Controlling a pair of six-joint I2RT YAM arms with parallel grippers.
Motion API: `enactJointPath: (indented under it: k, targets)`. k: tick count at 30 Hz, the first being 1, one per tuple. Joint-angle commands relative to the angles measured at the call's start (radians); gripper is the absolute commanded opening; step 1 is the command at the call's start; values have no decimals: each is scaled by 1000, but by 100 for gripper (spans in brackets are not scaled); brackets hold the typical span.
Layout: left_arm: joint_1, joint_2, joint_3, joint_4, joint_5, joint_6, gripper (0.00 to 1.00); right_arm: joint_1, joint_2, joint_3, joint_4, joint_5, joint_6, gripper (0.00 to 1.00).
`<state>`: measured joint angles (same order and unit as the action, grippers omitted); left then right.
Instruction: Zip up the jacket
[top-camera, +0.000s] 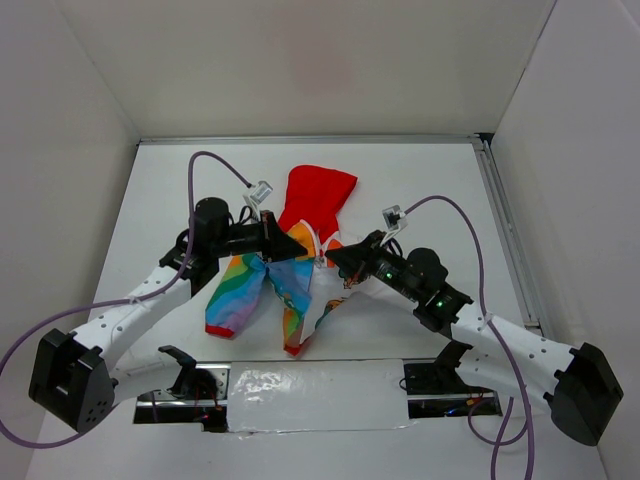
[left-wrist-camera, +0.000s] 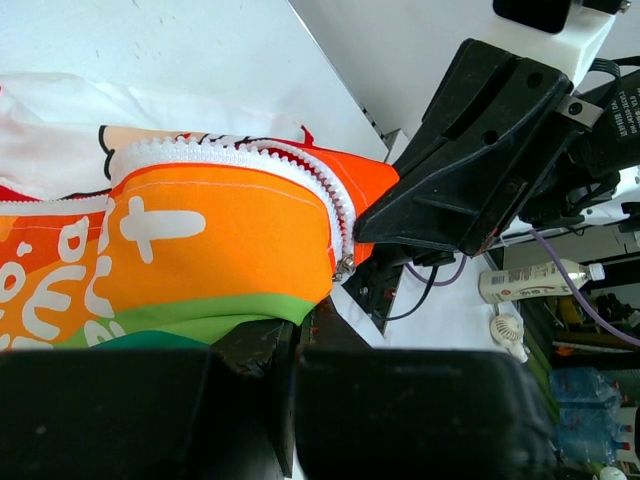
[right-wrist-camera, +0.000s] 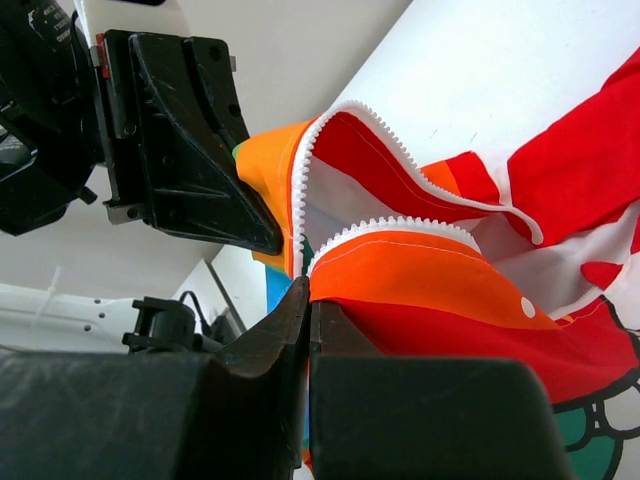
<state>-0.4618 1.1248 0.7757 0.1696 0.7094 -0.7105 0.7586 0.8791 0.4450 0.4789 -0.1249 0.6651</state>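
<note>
The rainbow-striped jacket (top-camera: 262, 288) hangs between both grippers above the white table, its red hood (top-camera: 318, 197) lying toward the back. My left gripper (top-camera: 290, 246) is shut on the jacket's left front edge. In the left wrist view its jaws (left-wrist-camera: 295, 335) pinch green and orange fabric below the white zipper teeth (left-wrist-camera: 230, 155), with a metal zipper slider (left-wrist-camera: 345, 266) at the edge. My right gripper (top-camera: 335, 258) is shut on the right front edge. In the right wrist view (right-wrist-camera: 308, 300) it pinches orange fabric (right-wrist-camera: 420, 275) just under the zipper teeth (right-wrist-camera: 400, 226). The two grippers are close together.
A strip of crinkled clear film (top-camera: 310, 386) lies along the table's near edge between the arm bases. White walls enclose the table (top-camera: 160, 200) on three sides. A bottle (left-wrist-camera: 530, 280) lies off the table in the left wrist view.
</note>
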Motion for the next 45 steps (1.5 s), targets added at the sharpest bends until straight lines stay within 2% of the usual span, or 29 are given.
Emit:
enactJointPath:
  k: [1, 12, 23, 28, 38, 45]
  targets:
    - [-6, -3, -7, 88, 30, 13, 0, -10, -3, 14, 84, -2, 18, 0]
    - [-12, 9, -12, 88, 38, 14, 0, -12, -23, -11, 138, -4, 30, 0]
    - [-14, 24, -29, 156, 160, -1, 0, -15, -5, -5, 130, 24, 30, 0]
    - [-14, 33, -32, 172, 191, -1, 0, -22, -17, -38, 181, 42, 48, 0]
    - [-15, 27, -55, 222, 260, 48, 0, -38, -14, -8, 118, -4, 56, 0]
    - [-37, 76, -27, 191, 305, 94, 0, -42, -40, 1, 95, -36, 54, 0]
